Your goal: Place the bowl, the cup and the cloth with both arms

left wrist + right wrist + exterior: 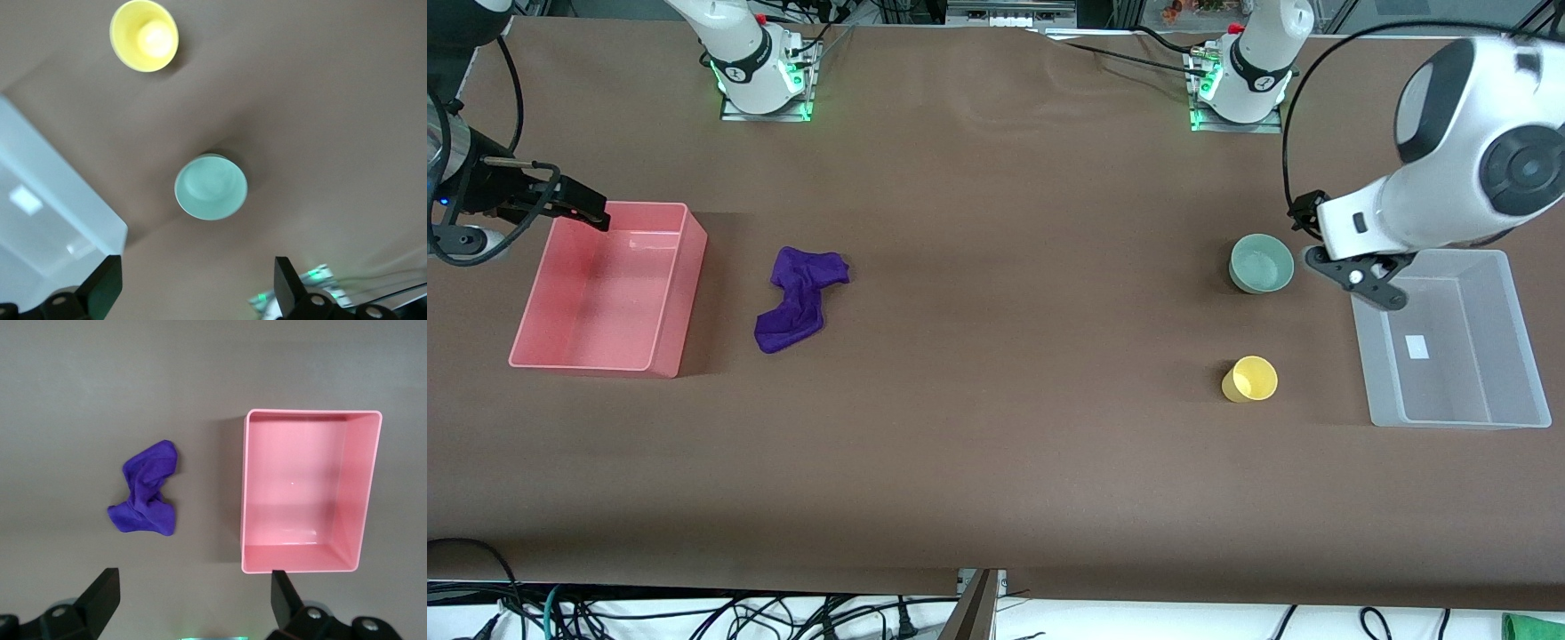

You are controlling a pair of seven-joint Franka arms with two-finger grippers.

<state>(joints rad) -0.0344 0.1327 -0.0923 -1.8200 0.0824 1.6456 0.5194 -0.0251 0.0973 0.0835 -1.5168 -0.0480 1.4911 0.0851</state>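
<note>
Bench (996, 427): brown, matte surface.
Pink bin (609, 286): at the right arm's end, about 9 o'clock from bench centre.
Cloth (798, 297): crumpled, just beside the pink bin, apart from it.
Bowl (1261, 263): upright, about 3 o'clock.
Cup (1249, 379): at 6 o'clock of the bowl.
Clear bin (1454, 342): at the left arm's end, beside bowl and cup.

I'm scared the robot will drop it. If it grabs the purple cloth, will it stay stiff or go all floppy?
Probably floppy: the cloth lies crumpled in soft folds on the table, so it would likely droop from wherever it is pinched. It looks light and thin, so a push would likely bunch it up. It should not roll or break.
</note>
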